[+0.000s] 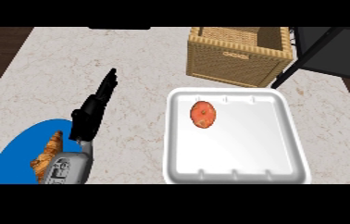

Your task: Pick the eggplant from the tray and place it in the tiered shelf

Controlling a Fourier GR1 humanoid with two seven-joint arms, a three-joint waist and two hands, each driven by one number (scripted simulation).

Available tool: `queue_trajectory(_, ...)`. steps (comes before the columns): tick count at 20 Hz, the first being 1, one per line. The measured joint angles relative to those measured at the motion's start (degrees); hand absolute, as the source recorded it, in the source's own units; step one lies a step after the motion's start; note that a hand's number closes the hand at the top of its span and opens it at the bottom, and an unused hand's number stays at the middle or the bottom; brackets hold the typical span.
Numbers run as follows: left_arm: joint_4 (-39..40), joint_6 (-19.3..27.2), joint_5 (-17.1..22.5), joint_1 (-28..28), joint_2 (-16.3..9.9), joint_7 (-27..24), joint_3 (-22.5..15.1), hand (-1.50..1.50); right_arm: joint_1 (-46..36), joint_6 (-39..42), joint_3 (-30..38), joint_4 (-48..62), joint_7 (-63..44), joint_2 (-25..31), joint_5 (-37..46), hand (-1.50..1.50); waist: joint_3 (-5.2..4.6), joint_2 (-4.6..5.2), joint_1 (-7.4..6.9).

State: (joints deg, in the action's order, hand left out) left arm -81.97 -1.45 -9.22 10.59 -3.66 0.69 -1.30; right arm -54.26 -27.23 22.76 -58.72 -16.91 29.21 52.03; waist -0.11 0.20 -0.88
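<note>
Left hand point(92, 111): fingers straight and together, held nothing, hovered over bare counter point(137, 61)
Orange-red item point(203, 114): possibly the eggplant; lay in white tray point(236, 172), upper left; long axis ran up-down
Wicker basket point(236, 61): just beyond tray

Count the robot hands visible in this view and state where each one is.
1. The left hand shows at the view's left, fingers straight and pointing up over the counter, left of the white tray. The right hand is out of view.
</note>
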Motion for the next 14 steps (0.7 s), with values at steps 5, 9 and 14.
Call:
queue_trajectory(5, 0.12, 0.15, -0.03, 0.97, 0.17, 0.77, 0.23, 0.00, -2.62, -3.31, 1.86, 8.31, 6.21, 2.01, -3.94, 1.50, 0.03, 0.01, -0.04)
queue_trajectory(9, -0.39, 0.16, -0.03, 1.02, -0.06, 1.18, 0.41, 0.00, -1.43, -5.61, 1.77, 12.67, 2.46, 5.26, 0.49, -1.50, -0.18, -0.11, 0.07)
queue_trajectory(14, -1.78, 0.30, -0.23, 0.07, 0.05, 1.90, 0.13, 0.00, -0.74, -8.03, 1.78, 15.92, -3.36, 7.26, 4.33, -1.50, -0.10, -0.15, 0.17)
